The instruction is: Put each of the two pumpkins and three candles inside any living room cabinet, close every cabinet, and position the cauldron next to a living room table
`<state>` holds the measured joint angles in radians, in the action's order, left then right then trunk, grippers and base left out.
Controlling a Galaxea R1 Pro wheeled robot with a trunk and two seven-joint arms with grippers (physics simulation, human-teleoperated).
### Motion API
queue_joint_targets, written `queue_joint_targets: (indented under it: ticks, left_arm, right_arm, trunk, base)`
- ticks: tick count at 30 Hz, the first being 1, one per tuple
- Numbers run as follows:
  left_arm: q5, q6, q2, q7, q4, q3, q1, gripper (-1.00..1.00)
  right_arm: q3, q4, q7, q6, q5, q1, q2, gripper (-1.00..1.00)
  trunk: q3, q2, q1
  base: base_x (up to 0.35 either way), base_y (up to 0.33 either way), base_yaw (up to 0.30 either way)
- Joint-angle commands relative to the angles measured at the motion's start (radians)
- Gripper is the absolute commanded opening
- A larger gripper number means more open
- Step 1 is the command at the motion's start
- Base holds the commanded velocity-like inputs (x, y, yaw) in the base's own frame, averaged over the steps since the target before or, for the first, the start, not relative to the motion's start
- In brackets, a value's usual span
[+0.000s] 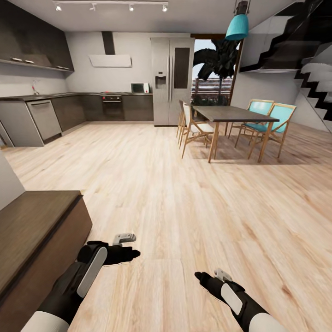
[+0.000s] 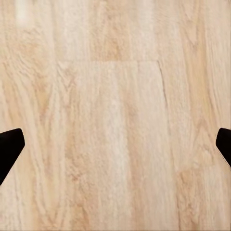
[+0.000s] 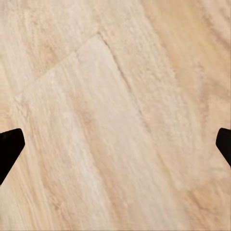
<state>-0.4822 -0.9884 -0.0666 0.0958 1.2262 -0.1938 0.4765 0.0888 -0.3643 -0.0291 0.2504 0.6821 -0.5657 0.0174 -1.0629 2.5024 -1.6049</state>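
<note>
While the robot stands on open wood floor (image 1: 184, 207), both arms hang low in front of it with nothing in them: left gripper (image 2: 115, 149) has its fingertips spread wide, bare planks between them, and right gripper (image 3: 115, 147) is spread just the same. Only task thing I can place is the cabinet (image 1: 37, 230), a dark-brown low unit just beside the left arm, its top bare and its front seen too edge-on to tell if a drawer is ajar. Pumpkins, candles, cauldron and coffee table aren't anywhere I can point to, so my read is we're still in transit or searching, no item stowed that I can confirm. Well away from the cabinet, across the floor, are a dining table (image 1: 233, 114) with chairs (image 1: 272, 122), then the kitchen run (image 1: 69, 110) and fridge (image 1: 173, 80) behind. Risks from here: left arm is close to the cabinet corner, so a base turn toward it could clip the unit. Driving on toward the dining set heads for the wrong table; the cauldron needs the living-room one. Grey kitchen cupboards could also get mistaken for the target cabinet.
</note>
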Motion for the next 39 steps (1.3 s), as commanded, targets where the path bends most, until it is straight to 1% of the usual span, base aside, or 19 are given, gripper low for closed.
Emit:
queue_joint_targets:
  ticks: [1, 28, 33, 39]
  left_arm:
    - [-0.01, -0.003, -0.001, 0.01, 0.001, -0.002, 0.001, 1.0]
    - [-0.01, -0.003, -0.001, 0.01, 0.001, -0.01, 0.001, 1.0]
    - [-0.01, -0.002, 0.0, 0.01, 0.001, -0.019, 0.001, 1.0]
    - [-0.01, -0.001, 0.0, 0.01, 0.001, -0.022, 0.001, 1.0]
  right_arm:
    - [0.003, -0.001, 0.0, 0.003, 0.002, 0.0, -0.001, 1.0]
    - [0.003, -0.001, 0.001, 0.002, 0.002, 0.0, -0.001, 1.0]
    - [0.003, -0.001, 0.001, 0.001, 0.002, 0.0, -0.001, 1.0]
    - [0.003, -0.001, 0.001, 0.001, 0.002, 0.0, -0.001, 1.0]
  trunk:
    - [-0.001, 0.0, 0.0]
    - [-0.001, 0.0, 0.0]
    - [-0.001, 0.0, 0.0]
    - [-0.001, 0.0, 0.0]
  base:
    - [0.342, 0.0, 0.0]
    - [0.342, 0.0, 0.0]
    - [0.342, -0.05, 0.0]
    - [0.342, -0.076, 0.0]
